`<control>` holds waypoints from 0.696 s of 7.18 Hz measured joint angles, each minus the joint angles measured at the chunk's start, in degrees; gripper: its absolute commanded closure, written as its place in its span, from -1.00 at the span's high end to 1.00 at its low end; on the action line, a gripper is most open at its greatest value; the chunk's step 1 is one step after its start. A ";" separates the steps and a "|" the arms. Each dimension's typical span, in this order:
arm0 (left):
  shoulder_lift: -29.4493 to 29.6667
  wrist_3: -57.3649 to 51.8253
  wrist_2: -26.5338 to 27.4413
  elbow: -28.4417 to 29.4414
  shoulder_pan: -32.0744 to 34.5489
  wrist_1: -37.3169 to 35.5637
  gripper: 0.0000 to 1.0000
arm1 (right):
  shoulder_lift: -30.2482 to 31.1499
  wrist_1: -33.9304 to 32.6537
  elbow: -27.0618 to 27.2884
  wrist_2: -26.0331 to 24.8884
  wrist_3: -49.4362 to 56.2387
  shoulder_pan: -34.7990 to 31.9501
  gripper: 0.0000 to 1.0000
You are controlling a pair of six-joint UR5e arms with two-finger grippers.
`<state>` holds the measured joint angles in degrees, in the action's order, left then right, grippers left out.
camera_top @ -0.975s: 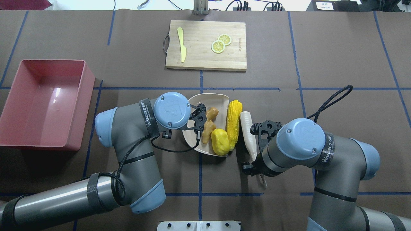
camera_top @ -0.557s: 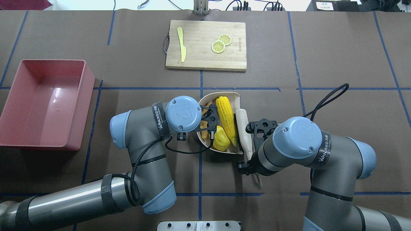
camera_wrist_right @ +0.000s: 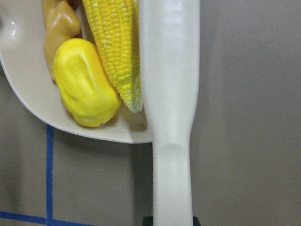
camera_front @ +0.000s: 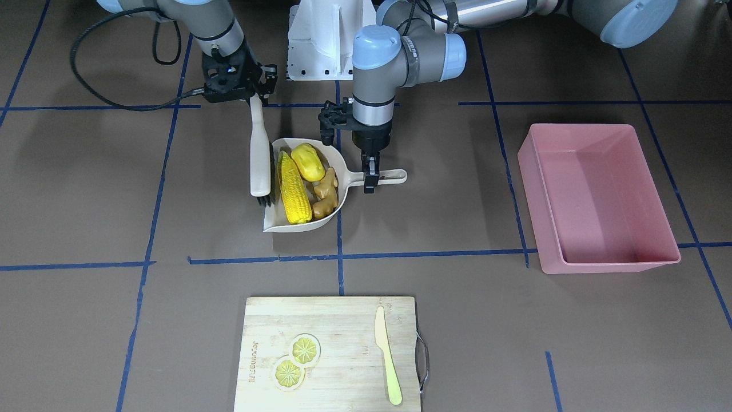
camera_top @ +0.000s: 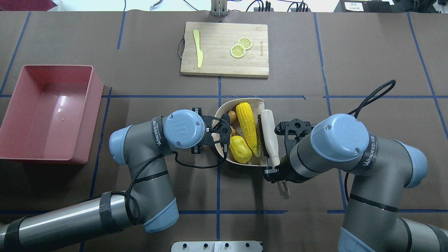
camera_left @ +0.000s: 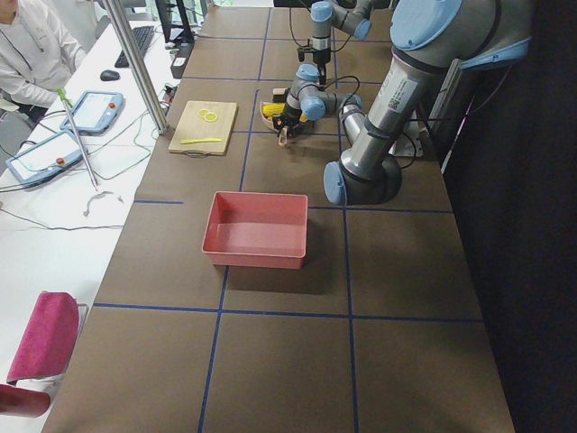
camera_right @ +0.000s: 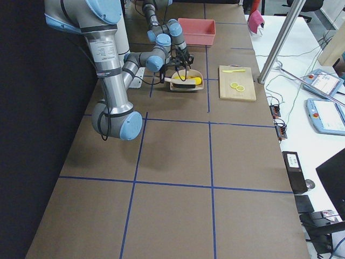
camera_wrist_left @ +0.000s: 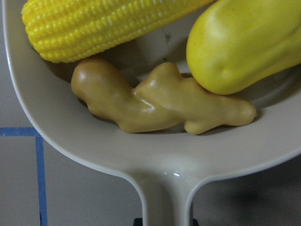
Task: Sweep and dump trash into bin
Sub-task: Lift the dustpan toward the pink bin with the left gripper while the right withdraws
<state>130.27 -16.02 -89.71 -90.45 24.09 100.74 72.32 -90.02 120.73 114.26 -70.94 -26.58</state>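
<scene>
Closest to the robot, the left gripper (camera_front: 370,178) is clamped on the handle of a beige dustpan (camera_front: 280,224), one finger on each side of the handle, with the pan's open mouth facing the robot's right. All three pieces of trash lie inside the pan. The ginger root (camera_wrist_left: 150,103) sits nearest the handle side, against the curved back wall. The yellow lump (camera_top: 240,149) rests just beside the ginger and touches it at the end of the pan nearer the robot. The corn cob (camera_top: 247,127) stretches lengthwise along the pan's right side, its tip reaching toward the robot. On the other side of the corn, the right gripper (camera_front: 253,97) is pinched around the handle of a white brush (camera_top: 268,136). The brush's long body lies right against the cob and runs parallel to it. Dark bristles (camera_front: 263,200) show at its far end by the corner of the pan's mouth. Whether the pan rests on the brown table (camera_top: 350,52) or hangs just above it cannot be told. Farther out on the robot's left, well apart from the pan, stands the pink bin (camera_top: 91,115). Farthest away, past the blue tape lines, a wooden cutting board (camera_top: 224,59) carries a pale knife (camera_top: 198,49) and two lemon slices (camera_top: 238,51).
</scene>
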 measured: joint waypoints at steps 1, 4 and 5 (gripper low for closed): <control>-0.42 0.45 -2.32 -0.23 0.88 1.29 -1.00 | 1.06 -0.04 1.40 1.59 0.01 -2.24 -1.00; -1.78 0.61 -10.60 -3.88 6.55 1.40 -1.00 | 8.35 -0.06 7.98 6.08 0.75 -9.82 -1.00; -4.11 0.44 -12.54 -7.05 8.57 1.16 -1.00 | 10.29 -0.06 8.77 6.51 1.13 -11.11 -1.00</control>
<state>126.17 -15.58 -102.25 -97.50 32.66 101.90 82.61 -90.09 129.49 120.78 -69.81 -37.69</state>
